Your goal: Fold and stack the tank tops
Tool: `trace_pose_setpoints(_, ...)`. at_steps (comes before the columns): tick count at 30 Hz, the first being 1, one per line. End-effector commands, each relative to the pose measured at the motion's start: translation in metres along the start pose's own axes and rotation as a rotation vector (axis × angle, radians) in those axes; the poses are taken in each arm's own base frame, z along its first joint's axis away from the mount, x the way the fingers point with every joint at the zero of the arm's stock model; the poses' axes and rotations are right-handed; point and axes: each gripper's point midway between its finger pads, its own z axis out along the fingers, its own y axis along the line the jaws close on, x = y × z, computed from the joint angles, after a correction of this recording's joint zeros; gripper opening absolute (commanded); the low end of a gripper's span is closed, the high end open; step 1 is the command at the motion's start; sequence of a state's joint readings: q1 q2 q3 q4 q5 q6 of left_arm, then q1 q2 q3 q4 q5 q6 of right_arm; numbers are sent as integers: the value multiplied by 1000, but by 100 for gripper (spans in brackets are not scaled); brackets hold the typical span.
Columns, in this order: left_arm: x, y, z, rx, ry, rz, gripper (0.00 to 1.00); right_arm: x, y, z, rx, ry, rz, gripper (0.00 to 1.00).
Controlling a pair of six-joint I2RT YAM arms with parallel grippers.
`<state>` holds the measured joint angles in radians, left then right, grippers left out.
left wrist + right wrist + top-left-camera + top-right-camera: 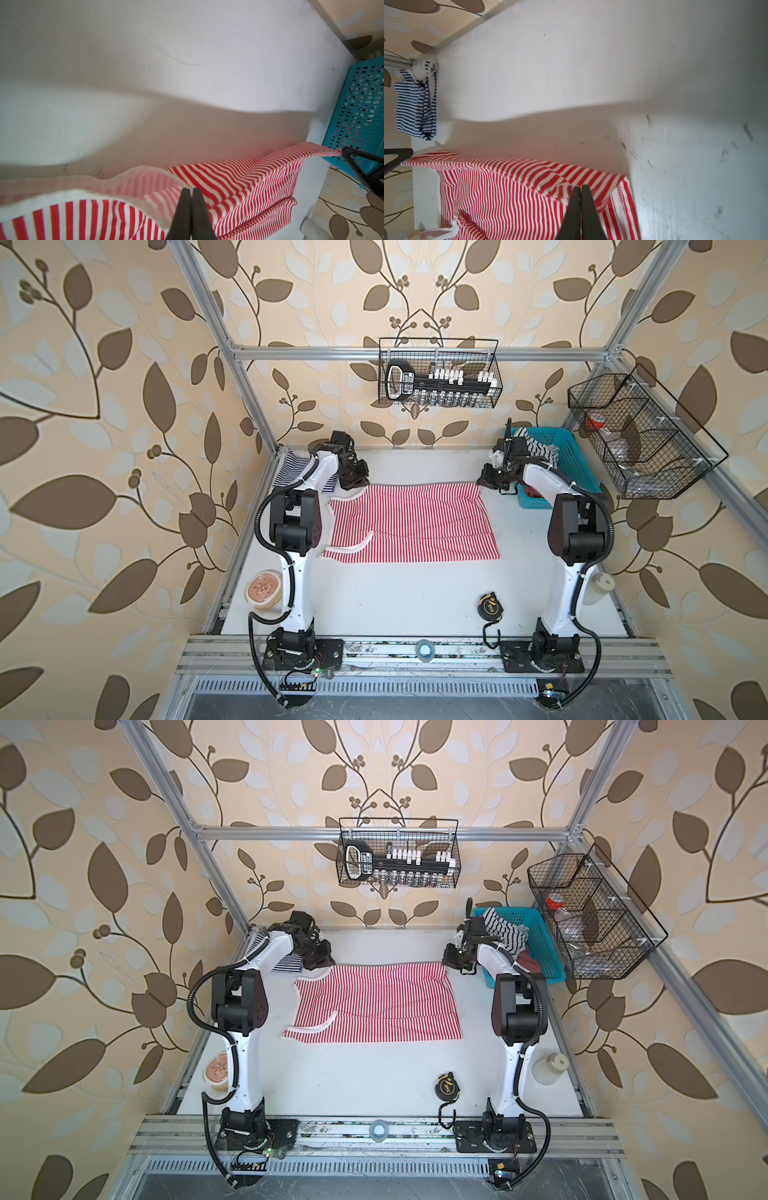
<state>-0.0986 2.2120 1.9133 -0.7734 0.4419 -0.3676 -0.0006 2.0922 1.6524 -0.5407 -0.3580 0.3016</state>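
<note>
The red-and-white tank top (409,522) is spread across the middle of the table, neck and armholes toward the left arm. Both grippers pinch its far edge, which is raised off the table. My left gripper (191,189) is shut on the cloth beside the white-trimmed opening (351,485). At the opposite far corner, the right gripper (581,186) is shut on the hem (484,483). The navy-and-white tank top (415,108) lies folded at the far left corner (291,466), partly hidden behind the left arm.
A teal basket (573,460) holding black-and-white striped cloth stands at the far right. A tape measure (490,605), a round lidded tub (264,589), a white bottle (598,587) and a tape roll (424,649) sit near the front. Wire baskets (440,373) hang above.
</note>
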Motion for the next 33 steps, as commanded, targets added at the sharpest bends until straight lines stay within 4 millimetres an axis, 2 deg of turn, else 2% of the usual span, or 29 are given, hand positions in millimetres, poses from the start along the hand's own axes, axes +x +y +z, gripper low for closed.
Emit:
trace_pose_setpoints(1,3,-16,-29,36,-48,38,0,1,6,-20,-10,-39,-25,0)
trace_pose_setpoints(14,48,-14,-35,21,-10,38,0,47,-5,-46,44,-39,-9,0)
trace_pose_setpoints(20,70,-11,-34,-5,16,33,0,71,-11,-46,69,-3,-8,0)
trace_pose_setpoints(21,73,-11,-33,-11,20,33,0,82,-16,-43,78,18,1,0)
trace_pose_setpoints(23,81,-9,-30,-22,29,30,0,91,-18,-42,84,28,2,0)
trace_pose_setpoints(33,105,14,-18,-71,73,-16,0,122,-25,-36,125,80,-2,0)
